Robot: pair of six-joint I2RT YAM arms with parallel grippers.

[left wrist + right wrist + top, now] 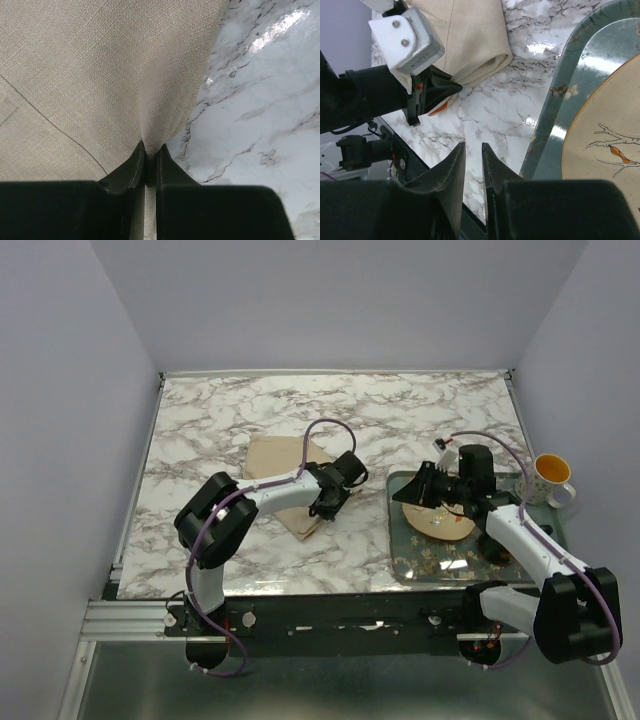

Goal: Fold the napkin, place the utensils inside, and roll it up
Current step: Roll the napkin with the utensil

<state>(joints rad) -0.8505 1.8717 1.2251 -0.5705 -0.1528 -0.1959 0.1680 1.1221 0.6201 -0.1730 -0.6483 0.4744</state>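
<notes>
The tan napkin (278,462) lies partly folded on the marble table, left of centre. It fills much of the left wrist view (100,75) and also shows in the right wrist view (470,35). My left gripper (325,508) is shut on a folded edge of the napkin (151,150) at its near right corner. A bit of the orange utensil (439,107) peeks out under that corner, beside the left gripper; the rest is hidden. My right gripper (420,490) hovers empty by the tray's left edge, its jaws a narrow gap apart (473,147).
A teal tray (450,565) at the right holds a round tan patterned plate (440,523); both show in the right wrist view, tray (560,100) and plate (605,150). A white and yellow mug (550,478) stands at the tray's far right.
</notes>
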